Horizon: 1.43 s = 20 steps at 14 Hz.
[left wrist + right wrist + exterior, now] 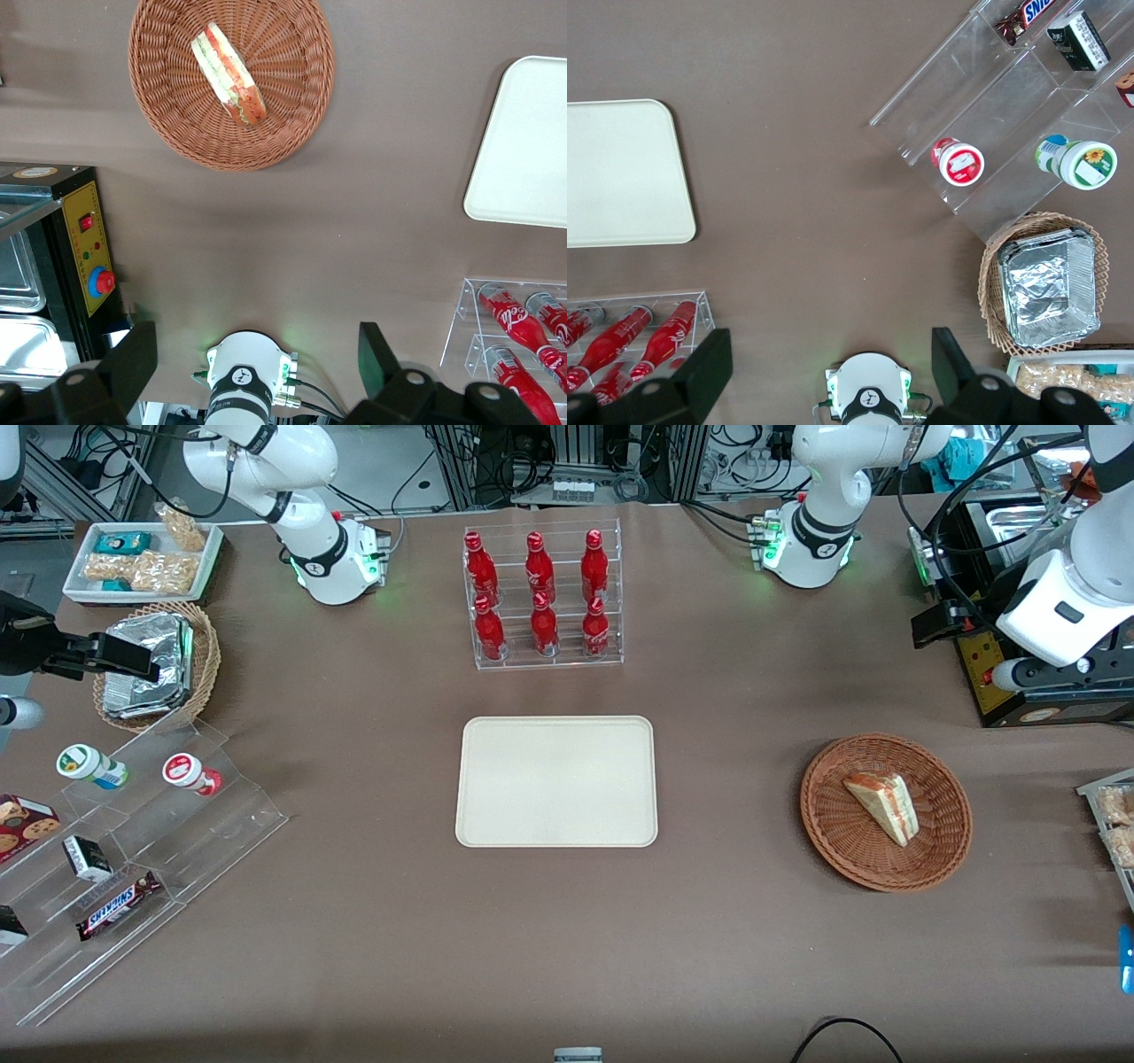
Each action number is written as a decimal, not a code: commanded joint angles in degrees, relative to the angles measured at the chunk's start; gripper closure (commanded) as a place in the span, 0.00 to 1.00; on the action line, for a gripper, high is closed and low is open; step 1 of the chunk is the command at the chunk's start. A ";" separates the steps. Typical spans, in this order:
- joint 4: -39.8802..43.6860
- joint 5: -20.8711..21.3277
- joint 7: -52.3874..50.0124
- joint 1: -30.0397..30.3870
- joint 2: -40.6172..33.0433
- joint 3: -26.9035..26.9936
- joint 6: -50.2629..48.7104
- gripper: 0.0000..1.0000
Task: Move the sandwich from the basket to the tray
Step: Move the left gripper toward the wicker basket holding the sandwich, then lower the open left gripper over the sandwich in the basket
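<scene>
The sandwich [883, 806] [229, 73], a white wedge with red and green layers, lies on its side in the reddish-brown wicker basket [886, 872] [177, 133] toward the working arm's end of the table. The cream tray [556, 779] [523, 142] [620, 173] lies flat and bare at mid-table. My gripper [935, 627] [255, 363] hangs high above the table, farther from the front camera than the basket and well apart from it. Its fingers [133, 359] are spread wide, and nothing sits between them.
A clear rack of red bottles [542, 598] [518, 332] stands beside the tray, farther from the front camera. A black appliance with a red button [1019, 682] [80, 257] sits near my gripper. Toward the parked arm's end are a foil-pack basket [155, 664] and an acrylic snack stand [115, 841].
</scene>
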 commanded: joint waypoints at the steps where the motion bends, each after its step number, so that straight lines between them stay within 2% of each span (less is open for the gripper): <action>1: 1.37 -0.36 0.80 -0.73 0.45 0.64 -0.16 0.00; 7: 1.19 0.25 0.45 -0.55 0.71 0.72 -0.25 0.00; 10: 1.10 0.26 0.36 0.06 3.78 1.60 -0.51 0.00; 13: -2.92 0.26 0.10 2.78 5.81 2.13 0.80 0.00; 17: -20.04 0.43 -2.17 4.46 1.96 2.48 19.48 0.00; 20: -28.58 0.52 -4.91 5.33 1.42 2.57 31.70 0.00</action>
